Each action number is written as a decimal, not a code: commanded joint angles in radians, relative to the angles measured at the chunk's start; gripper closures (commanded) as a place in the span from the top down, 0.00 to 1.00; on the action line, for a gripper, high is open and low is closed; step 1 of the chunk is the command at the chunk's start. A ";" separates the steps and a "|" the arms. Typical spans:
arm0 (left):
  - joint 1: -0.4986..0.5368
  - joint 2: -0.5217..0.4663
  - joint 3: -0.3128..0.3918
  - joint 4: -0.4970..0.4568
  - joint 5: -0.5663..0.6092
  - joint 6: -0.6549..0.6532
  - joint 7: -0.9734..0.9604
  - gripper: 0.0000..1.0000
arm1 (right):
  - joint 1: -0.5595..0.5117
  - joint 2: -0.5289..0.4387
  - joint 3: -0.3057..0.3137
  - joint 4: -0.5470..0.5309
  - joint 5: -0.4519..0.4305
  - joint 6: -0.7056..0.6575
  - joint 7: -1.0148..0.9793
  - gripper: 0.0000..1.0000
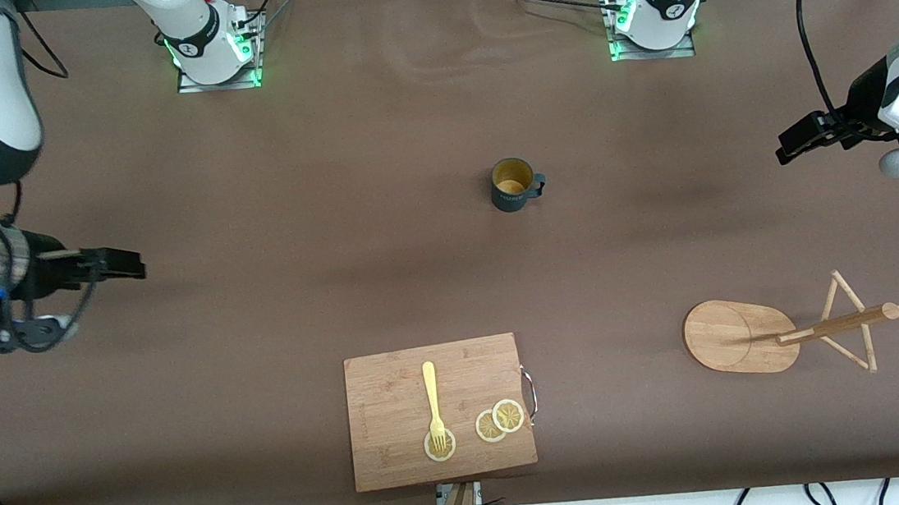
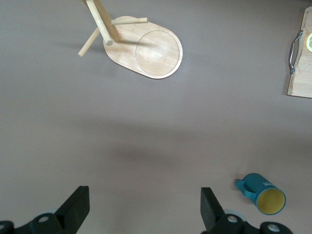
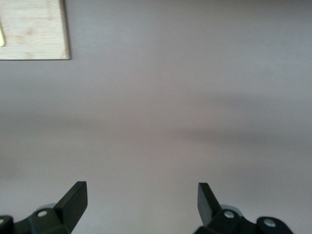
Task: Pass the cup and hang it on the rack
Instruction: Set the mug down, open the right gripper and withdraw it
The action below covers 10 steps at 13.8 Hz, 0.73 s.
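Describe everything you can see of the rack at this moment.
The rack is a light bamboo stand: a flat oval base with a round recess, one post, and thin pegs crossing near the post's top. It stands upright on the brown table, toward the left arm's end and nearer the front camera than the cup. Nothing hangs on it and neither gripper touches it.

Bare table (image 1: 314, 216) rings the cup (image 1: 514, 184) (rack (image 1: 787, 333) well apart).
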<state>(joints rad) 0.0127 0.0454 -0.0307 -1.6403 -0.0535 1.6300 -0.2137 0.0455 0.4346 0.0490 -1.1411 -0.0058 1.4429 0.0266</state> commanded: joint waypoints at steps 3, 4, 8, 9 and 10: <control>-0.004 -0.001 -0.002 0.008 0.021 0.001 0.005 1.00 | -0.076 -0.157 0.020 -0.107 -0.043 0.007 -0.011 1.00; -0.004 0.001 0.000 0.010 0.023 0.005 0.005 1.00 | -0.096 -0.181 0.020 -0.108 -0.039 0.010 -0.010 1.00; -0.002 0.001 -0.002 0.008 0.021 0.013 0.005 1.00 | -0.130 -0.253 0.017 -0.118 -0.036 0.010 -0.005 1.00; -0.002 0.001 -0.002 0.010 0.020 0.011 0.005 1.00 | -0.136 -0.270 0.012 -0.127 -0.039 0.004 -0.007 1.00; -0.002 0.001 -0.002 0.010 0.020 0.007 0.004 1.00 | -0.138 -0.287 0.011 -0.153 -0.040 -0.001 -0.002 1.00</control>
<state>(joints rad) 0.0128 0.0455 -0.0306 -1.6402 -0.0535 1.6408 -0.2137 -0.0753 0.2009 0.0498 -1.2208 -0.0418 1.4363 0.0264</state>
